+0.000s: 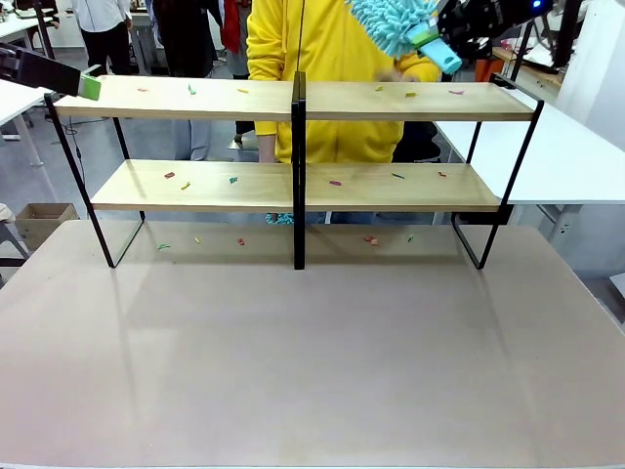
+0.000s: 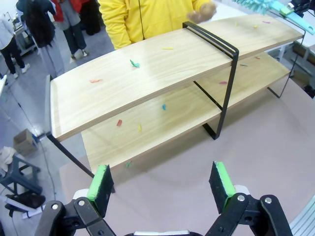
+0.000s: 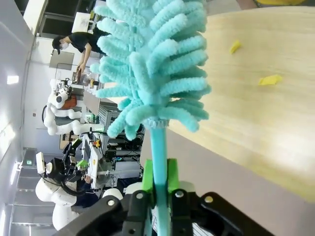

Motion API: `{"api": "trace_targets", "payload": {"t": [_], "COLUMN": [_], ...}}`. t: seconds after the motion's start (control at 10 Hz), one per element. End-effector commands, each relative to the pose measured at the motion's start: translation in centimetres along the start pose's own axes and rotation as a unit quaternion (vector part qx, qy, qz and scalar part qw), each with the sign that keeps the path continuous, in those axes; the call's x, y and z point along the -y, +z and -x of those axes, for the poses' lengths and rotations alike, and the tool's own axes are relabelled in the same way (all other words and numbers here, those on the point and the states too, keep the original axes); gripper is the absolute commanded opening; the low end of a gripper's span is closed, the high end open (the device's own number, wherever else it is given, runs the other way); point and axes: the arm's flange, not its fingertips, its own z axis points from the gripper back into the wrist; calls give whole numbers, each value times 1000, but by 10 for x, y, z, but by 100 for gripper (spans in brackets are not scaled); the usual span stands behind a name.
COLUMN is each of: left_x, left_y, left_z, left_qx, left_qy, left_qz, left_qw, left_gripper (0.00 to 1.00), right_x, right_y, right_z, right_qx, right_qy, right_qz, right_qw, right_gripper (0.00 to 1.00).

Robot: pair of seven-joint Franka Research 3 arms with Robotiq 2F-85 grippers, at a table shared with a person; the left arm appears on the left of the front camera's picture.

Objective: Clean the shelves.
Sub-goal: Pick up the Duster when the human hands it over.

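Tan table (image 1: 293, 371) carries shelves (image 1: 195, 100) at 12 o'clock, boards littered with coloured scraps (image 1: 335, 183). Right gripper (image 3: 158, 179) clamped on teal duster (image 3: 147, 73) handle at 1 o'clock, likely ready to sweep; left gripper (image 2: 162, 182) jaws apart, idle at 10 o'clock.

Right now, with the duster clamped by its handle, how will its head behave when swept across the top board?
The duster head looks like soft chenille fingers, so it will probably flatten against the top board. Its thin handle, pinched in the right gripper, may flex or twist under load. The scraps look light and may scatter.
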Motion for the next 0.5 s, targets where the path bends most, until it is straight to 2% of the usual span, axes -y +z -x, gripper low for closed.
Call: {"api": "trace_targets", "payload": {"t": [0.0, 0.1, 0.3, 0.4], "left_x": [0, 0, 0, 0], "left_y": [1, 1, 1, 1], "left_z": [0, 0, 0, 0], "left_qx": [1, 1, 1, 1], "left_qy": [-1, -1, -1, -1], "left_qz": [-2, -2, -2, -2], "left_qw": [1000, 1000, 1000, 1000], "left_gripper": [100, 100, 100, 100], "right_x": [3, 18, 66, 85], "right_y": [55, 97, 178, 212], "right_z": [34, 62, 121, 157], "right_qx": [-20, -53, -64, -32], "right_qy": [54, 62, 55, 46], "right_qz": [-6, -17, -87, -100], "right_qw": [998, 997, 993, 993], "right_gripper": [0, 0, 0, 0]}}
